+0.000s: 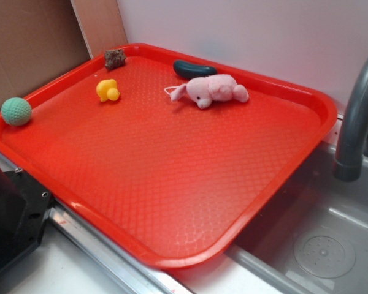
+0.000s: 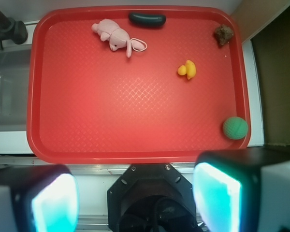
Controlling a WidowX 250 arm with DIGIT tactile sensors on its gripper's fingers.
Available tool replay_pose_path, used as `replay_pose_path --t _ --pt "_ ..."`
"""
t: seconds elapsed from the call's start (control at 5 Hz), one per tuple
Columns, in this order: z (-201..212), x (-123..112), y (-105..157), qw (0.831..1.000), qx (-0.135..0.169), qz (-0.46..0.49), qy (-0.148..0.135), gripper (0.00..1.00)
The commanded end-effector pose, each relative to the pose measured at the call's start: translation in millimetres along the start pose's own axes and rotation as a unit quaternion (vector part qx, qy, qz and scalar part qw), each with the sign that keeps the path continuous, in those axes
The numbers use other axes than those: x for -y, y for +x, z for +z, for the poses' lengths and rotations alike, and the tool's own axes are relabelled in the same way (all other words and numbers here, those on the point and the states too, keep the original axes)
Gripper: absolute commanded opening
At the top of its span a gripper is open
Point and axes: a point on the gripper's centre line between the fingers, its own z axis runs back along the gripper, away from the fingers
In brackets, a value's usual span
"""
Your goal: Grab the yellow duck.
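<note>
No writing or brand mark can be read on anything in view. A large red plastic tray with a diamond-textured floor (image 1: pixel 172 177) is seen lying across the edge of a grey metal sink (image 1: pixel 331 245), beside a dark grey curved tap (image 1: pixel 356 116); a pale wall is seen behind, with brown board at the far left corner. On the tray, a pink plush animal (image 1: pixel 211 90) is laid on its side near the back rim, just in front of a dark green oblong object (image 1: pixel 194 68) that is set against that rim. A green textured ball (image 1: pixel 16 111) is rested at the left rim, and a small brown lumpy piece (image 1: pixel 115 58) is placed in the back left corner. The small bright yellow rubber duck (image 2: pixel 187 69) is found between the ball and the brown piece, apart from both. The claw (image 2: pixel 135 198) is held wide, empty, outside the tray's near rim, with the duck well apart from it, far across the tray towards the right in the wrist view.
</note>
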Motion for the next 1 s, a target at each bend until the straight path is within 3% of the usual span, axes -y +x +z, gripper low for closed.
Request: replay_pose_path --t 0.0,0.2,0.4,0.6,0.8 --pt "0.0 0.0 0.0 1.0 0.0 0.0 0.0 1.0" --pt "-39.3 -44.1 25.6 1.0 0.011 0.013 0.026 1.0" --pt "-60.1 -74.6 48.9 0.998 0.044 0.008 0.052 1.0" --pt "-89.1 -90.7 66.9 0.995 0.054 -0.019 0.077 1.0" --pt "-114.4 -98.0 72.4 0.994 0.06 -0.042 0.084 1.0"
